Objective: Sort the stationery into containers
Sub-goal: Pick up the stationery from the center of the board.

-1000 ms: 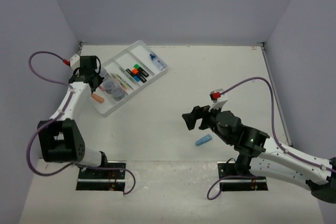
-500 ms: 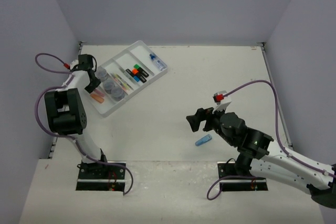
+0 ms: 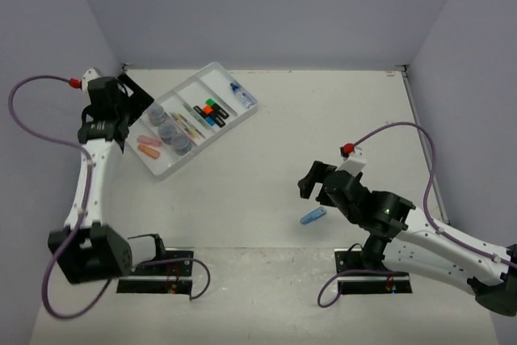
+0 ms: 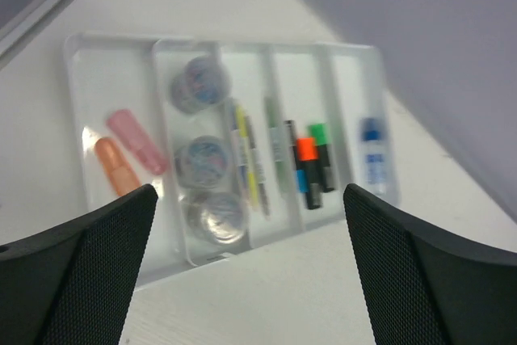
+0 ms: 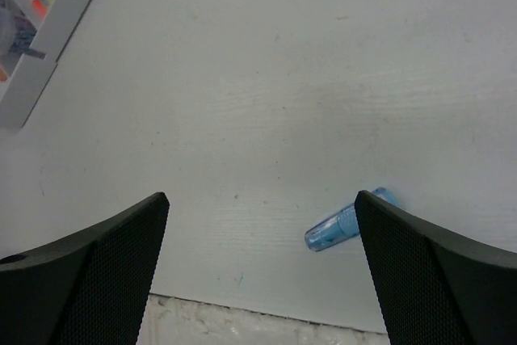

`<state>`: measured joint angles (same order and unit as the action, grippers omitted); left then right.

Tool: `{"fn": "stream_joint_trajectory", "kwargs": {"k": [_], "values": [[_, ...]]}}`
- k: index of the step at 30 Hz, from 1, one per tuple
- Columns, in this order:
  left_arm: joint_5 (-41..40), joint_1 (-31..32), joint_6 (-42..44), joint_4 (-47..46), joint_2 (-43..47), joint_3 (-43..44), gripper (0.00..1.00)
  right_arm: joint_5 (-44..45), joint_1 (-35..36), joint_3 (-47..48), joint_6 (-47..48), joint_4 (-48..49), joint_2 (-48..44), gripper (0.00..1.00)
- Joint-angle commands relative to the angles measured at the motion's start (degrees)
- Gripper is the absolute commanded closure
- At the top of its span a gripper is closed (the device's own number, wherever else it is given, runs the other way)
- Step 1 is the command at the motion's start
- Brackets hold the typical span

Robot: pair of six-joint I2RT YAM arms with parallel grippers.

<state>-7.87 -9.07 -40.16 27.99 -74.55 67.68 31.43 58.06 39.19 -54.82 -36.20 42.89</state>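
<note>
We saw that the left hand had lifted away from the tray within the last second and drawn back toward the far-left corner of the bench. Its fingers stood wide apart with nothing between them. The pink piece and the orange piece lay side by side in the tray's end compartment, the one nearest the left edge, so we judged that drop finished.

The right hand had shifted a little toward the right edge. It hung spread and empty above the blue piece, not touching it. That piece had not moved: it lay on its side on the bare bench close to the near edge, right of the middle. We took it for the one item left to sort.

The tray sat at a slant near the far-left corner. Beside the oblong pieces its next compartment held three clear jars in a row, then came the thin pens, then the highlighters, and last the blue-capped bottle.
</note>
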Motion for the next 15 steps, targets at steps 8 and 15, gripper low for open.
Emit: {"fn": "stream_joint_trajectory", "kwargs": {"k": [8,15], "values": [[14.06,3.07,16.78,4.23,33.32,-15.41,0.0,-1.37,-0.05,2.43,-56.71,-34.56,4.73,0.05],[11.48,5.6,17.22,2.19,35.13,-20.28,0.0,-2.3,-0.05,10.54,-58.08,-33.41,20.59,0.07]]}}
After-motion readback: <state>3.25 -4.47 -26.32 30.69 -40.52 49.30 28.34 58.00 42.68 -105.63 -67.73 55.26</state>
